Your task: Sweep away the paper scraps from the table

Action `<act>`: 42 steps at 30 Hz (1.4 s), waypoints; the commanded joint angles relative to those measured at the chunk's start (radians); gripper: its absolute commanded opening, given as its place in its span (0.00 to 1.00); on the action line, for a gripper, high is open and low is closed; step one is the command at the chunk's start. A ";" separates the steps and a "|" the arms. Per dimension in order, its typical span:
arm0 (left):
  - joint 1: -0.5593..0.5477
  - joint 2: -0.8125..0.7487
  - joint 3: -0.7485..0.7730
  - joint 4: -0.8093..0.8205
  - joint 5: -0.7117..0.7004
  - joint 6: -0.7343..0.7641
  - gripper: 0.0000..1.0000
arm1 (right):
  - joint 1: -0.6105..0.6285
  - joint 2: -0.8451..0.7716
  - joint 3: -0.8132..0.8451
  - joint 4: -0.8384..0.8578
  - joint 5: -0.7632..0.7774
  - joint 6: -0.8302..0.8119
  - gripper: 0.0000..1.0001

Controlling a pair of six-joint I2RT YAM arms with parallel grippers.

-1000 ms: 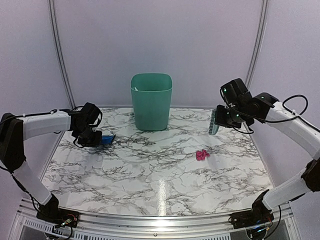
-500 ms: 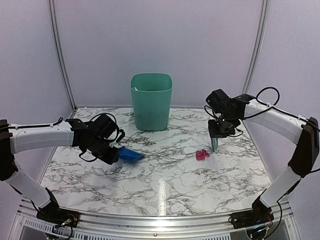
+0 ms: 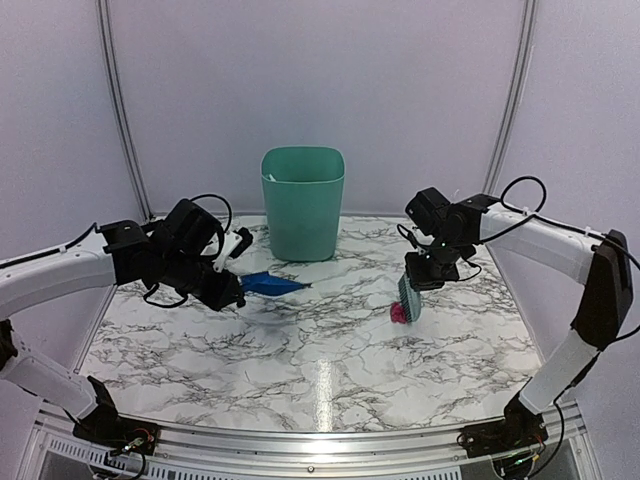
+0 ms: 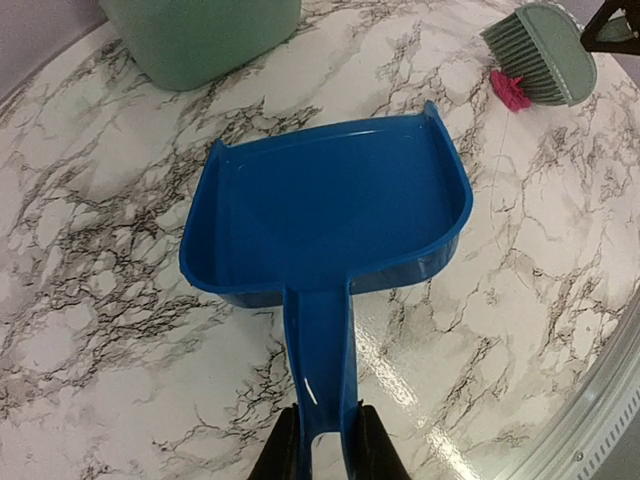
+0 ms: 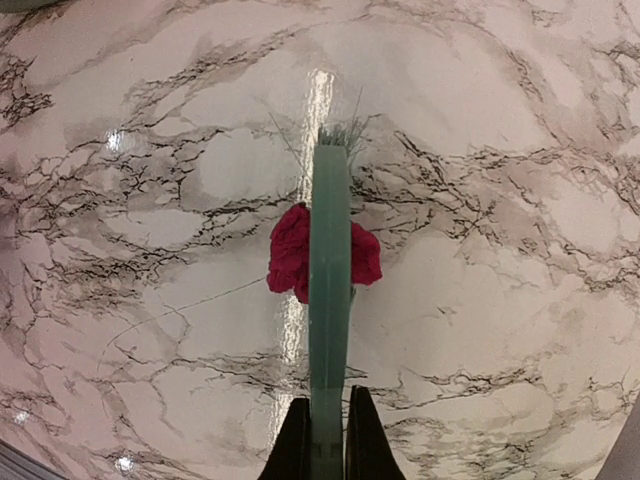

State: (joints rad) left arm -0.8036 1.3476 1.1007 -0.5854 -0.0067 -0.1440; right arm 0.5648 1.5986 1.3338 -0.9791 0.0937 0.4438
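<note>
Overhead, a marble-patterned counter (image 3: 330, 385) has a green bin (image 3: 302, 203) at 12 o'clock. One magenta-pink paper scrap (image 5: 285, 250), the only one visible, lies at about 3 o'clock from the counter's middle.

The right fingers (image 5: 328, 440) are closed as far as they go on the narrow handle of a green hand brush (image 5: 329, 230). The brush hangs bristles-down over the scrap. From the wrist camera its spine crosses the scrap's middle, and the bristles appear to press on it. That placement probably readies a push toward 9 o'clock.

The left fingers (image 4: 322, 445) are nearly shut, clamping the handle of a blue dustpan (image 4: 330, 210) from both sides. The pan floats a little above the counter at roughly 10 o'clock, with its shadow beneath it and nothing inside it. It is well apart from the scrap, and its open lip faces roughly toward the scrap's side. It seems held there as a catcher, and it likely must come down to the surface before anything is swept in.
</note>
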 commanded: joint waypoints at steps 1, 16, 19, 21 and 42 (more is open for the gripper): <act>0.002 -0.091 -0.001 -0.087 -0.141 -0.009 0.00 | 0.024 0.036 0.008 0.037 -0.052 -0.022 0.00; 0.170 -0.179 -0.084 -0.277 -0.359 -0.170 0.00 | 0.116 0.154 0.113 0.068 -0.129 -0.016 0.00; 0.175 -0.151 -0.078 -0.296 -0.334 -0.172 0.00 | 0.123 0.151 0.116 0.067 -0.131 -0.012 0.00; 0.175 -0.133 -0.072 -0.299 -0.306 -0.144 0.00 | 0.124 0.142 0.107 0.070 -0.131 -0.009 0.00; 0.186 -0.049 -0.093 -0.227 -0.323 0.473 0.00 | 0.131 0.092 0.058 0.088 -0.168 -0.004 0.00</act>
State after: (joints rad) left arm -0.6312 1.3327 1.0492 -0.8391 -0.3424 0.1555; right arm 0.6823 1.7180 1.4048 -0.8894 -0.0505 0.4370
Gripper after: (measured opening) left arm 0.137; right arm 0.037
